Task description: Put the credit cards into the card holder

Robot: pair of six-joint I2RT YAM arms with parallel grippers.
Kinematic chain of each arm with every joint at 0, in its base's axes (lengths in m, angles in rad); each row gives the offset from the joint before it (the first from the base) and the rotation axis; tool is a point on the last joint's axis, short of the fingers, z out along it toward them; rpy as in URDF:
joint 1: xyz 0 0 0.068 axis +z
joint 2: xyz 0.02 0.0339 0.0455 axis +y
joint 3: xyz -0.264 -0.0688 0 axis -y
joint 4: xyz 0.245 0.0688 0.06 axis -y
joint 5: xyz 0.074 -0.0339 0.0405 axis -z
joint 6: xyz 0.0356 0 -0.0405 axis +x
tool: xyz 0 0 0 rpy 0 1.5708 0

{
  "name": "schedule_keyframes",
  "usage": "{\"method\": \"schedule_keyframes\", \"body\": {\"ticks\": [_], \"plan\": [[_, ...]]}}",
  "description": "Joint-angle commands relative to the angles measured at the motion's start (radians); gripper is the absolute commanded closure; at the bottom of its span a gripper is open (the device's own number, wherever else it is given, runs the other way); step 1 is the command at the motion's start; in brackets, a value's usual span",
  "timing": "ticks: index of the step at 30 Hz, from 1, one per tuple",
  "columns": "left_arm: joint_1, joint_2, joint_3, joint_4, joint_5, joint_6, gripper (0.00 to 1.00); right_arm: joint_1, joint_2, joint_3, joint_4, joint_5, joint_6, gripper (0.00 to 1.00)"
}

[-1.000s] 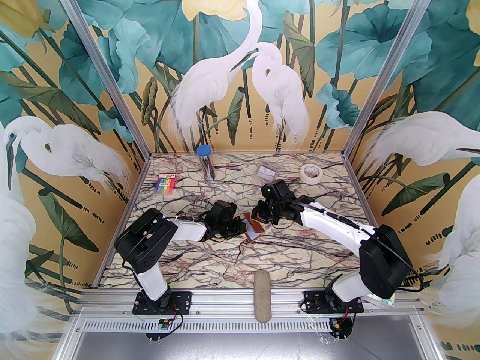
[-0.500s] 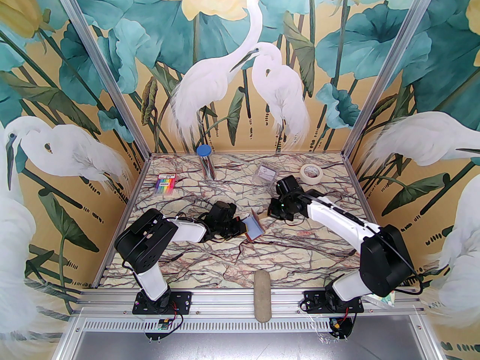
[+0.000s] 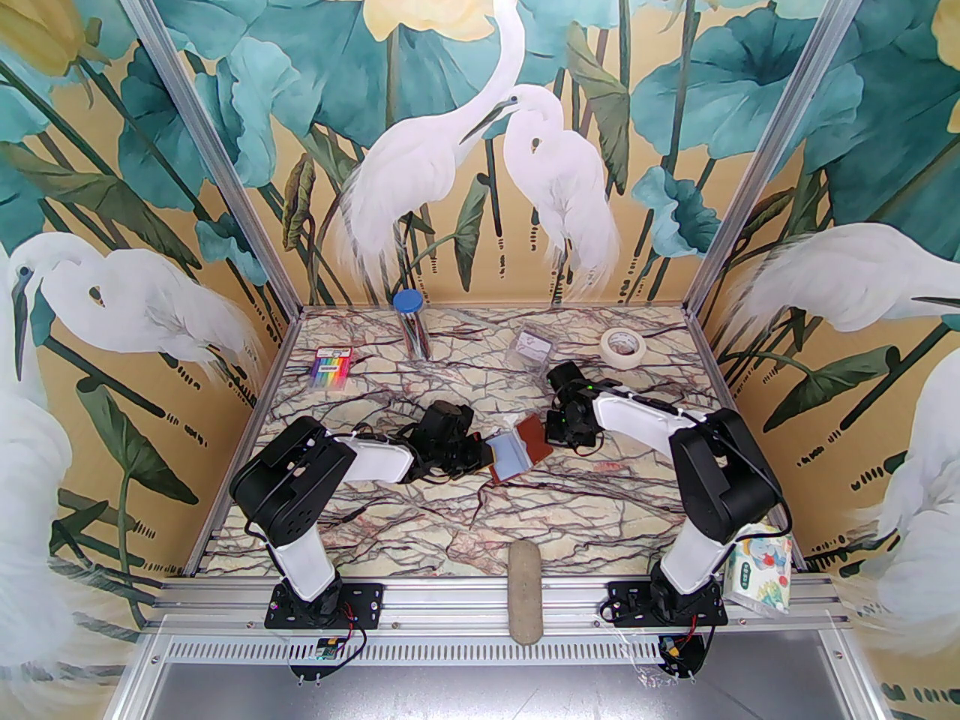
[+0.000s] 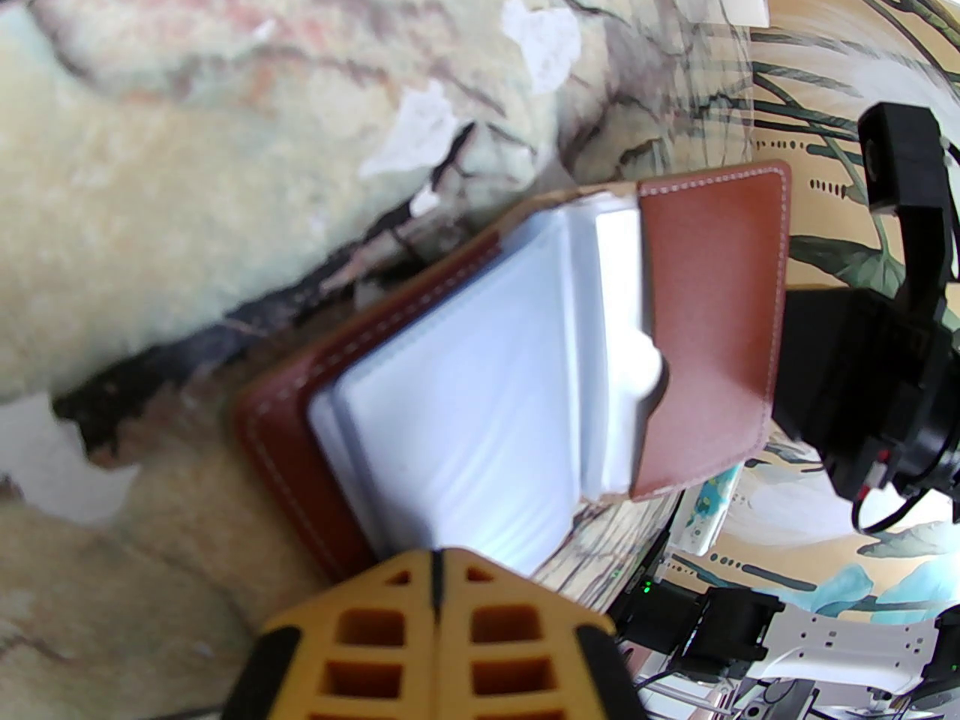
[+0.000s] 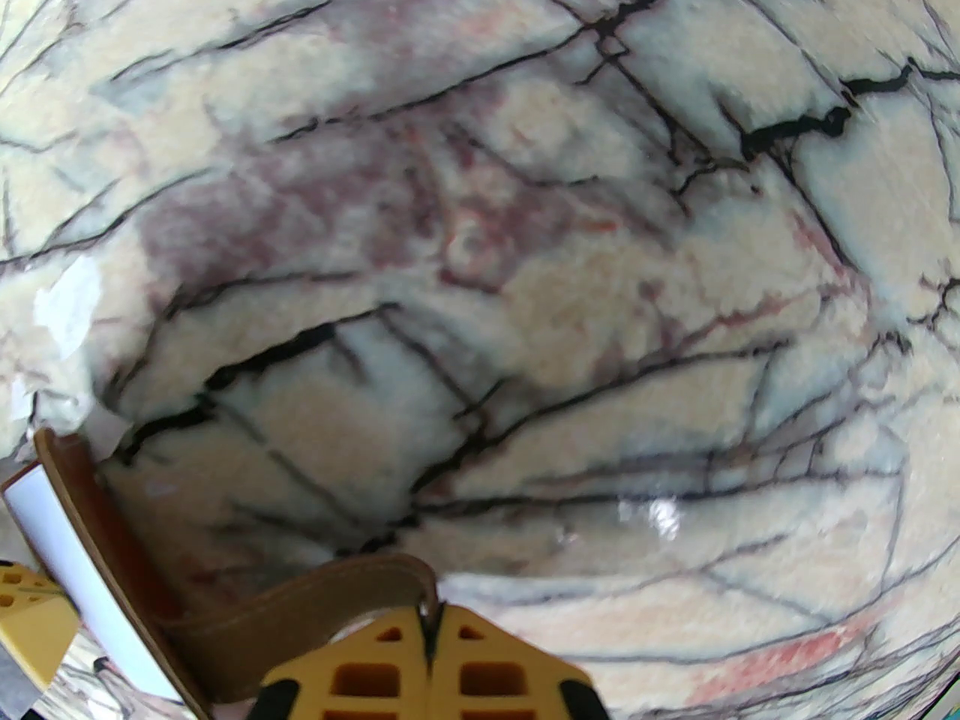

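Note:
The card holder (image 3: 534, 439) lies open mid-table, reddish-brown leather with pale bluish sleeves (image 4: 465, 402) fanned out. My left gripper (image 3: 486, 456) is shut on its near left edge; in the left wrist view the yellow fingertips (image 4: 480, 589) meet at the sleeves' lower edge. My right gripper (image 3: 553, 432) is shut on the holder's brown tab (image 5: 337, 597), holding the cover flap (image 4: 712, 312) out to the right. The holder's cover (image 5: 75, 492) rises at the right wrist view's lower left. The credit cards are hidden; I cannot tell whether the pale leaves hold any.
At the back stand a rainbow pen pack (image 3: 330, 372), a blue-lidded tube (image 3: 411, 327), a clear plastic box (image 3: 531, 346) and a tape roll (image 3: 624, 346). A beige oblong pad (image 3: 525, 589) lies on the front edge. A tissue pack (image 3: 761, 563) sits by the right arm's base.
The right gripper drew back from the holder, then came back low and now holds the brown flap open to the right. Its elbow folded inward. The left arm stayed put.

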Motion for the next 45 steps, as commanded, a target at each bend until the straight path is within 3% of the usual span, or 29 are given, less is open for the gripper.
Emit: {"method": "schedule_keyframes", "body": {"ticks": [1, 3, 6, 9, 15, 20, 26, 36, 41, 45], "plan": [[-0.005, -0.012, 0.023, -0.121, -0.042, 0.036, 0.93, -0.001, -0.005, -0.014, 0.026, 0.017, -0.046, 0.98], [-0.006, -0.004, 0.026, -0.118, -0.038, 0.035, 0.93, -0.002, -0.017, -0.015, 0.024, 0.019, -0.065, 0.89], [-0.005, 0.008, 0.029, -0.121, -0.031, 0.038, 0.94, -0.011, -0.038, -0.004, 0.001, 0.016, -0.09, 0.67], [-0.006, 0.006, 0.035, -0.143, -0.027, 0.043, 0.94, -0.022, -0.071, 0.014, -0.036, 0.021, -0.119, 0.56], [-0.006, -0.03, 0.052, -0.203, -0.053, 0.062, 0.94, -0.032, -0.187, 0.075, -0.122, 0.01, -0.149, 0.47], [-0.005, -0.036, 0.055, -0.211, -0.062, 0.06, 0.94, -0.028, -0.264, 0.136, -0.148, -0.157, -0.14, 0.48], [-0.006, -0.038, 0.059, -0.219, -0.064, 0.06, 0.94, 0.029, -0.292, 0.174, -0.127, -0.293, -0.091, 0.57], [-0.006, -0.034, 0.07, -0.224, -0.065, 0.065, 0.94, 0.167, -0.174, 0.208, -0.117, -0.32, -0.097, 0.62], [-0.006, -0.029, 0.07, -0.218, -0.065, 0.064, 0.94, 0.214, -0.176, 0.141, -0.035, -0.355, -0.054, 0.74], [-0.006, -0.023, 0.069, -0.215, -0.061, 0.065, 0.94, 0.272, -0.177, 0.087, -0.012, -0.284, -0.069, 0.74]]}}
